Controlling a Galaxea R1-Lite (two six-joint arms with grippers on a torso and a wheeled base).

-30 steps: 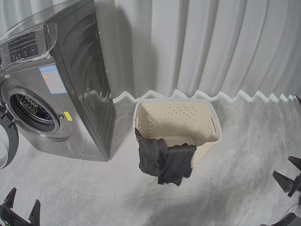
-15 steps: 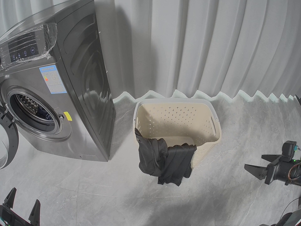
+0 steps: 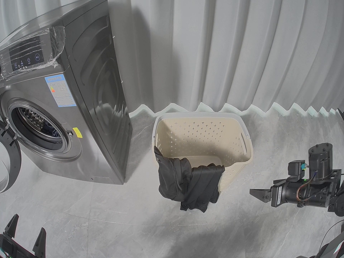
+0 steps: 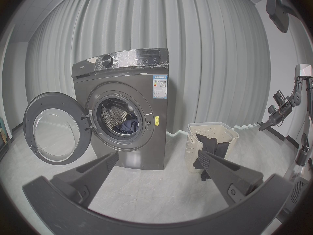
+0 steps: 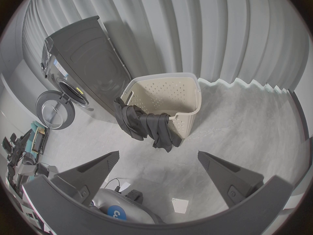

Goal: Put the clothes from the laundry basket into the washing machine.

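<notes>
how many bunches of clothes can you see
2: one dark bunch draped over the near rim of the basket, one bluish bunch inside the washing machine. More may be hidden in its drum.

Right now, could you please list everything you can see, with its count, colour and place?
washing machine: one, dark grey, on the floor at the left.
door: one, grey with a glass pane, swung open.
clothes in the drum: count unclear, dark blue.
laundry basket: one, cream, right of the machine.
dark garment: at least one, black, draped over the basket's near rim.
curtain: one, pale grey, behind.
floor: grey, marbled.
left gripper: open, low at the left.
right gripper: open, right of the basket.
</notes>
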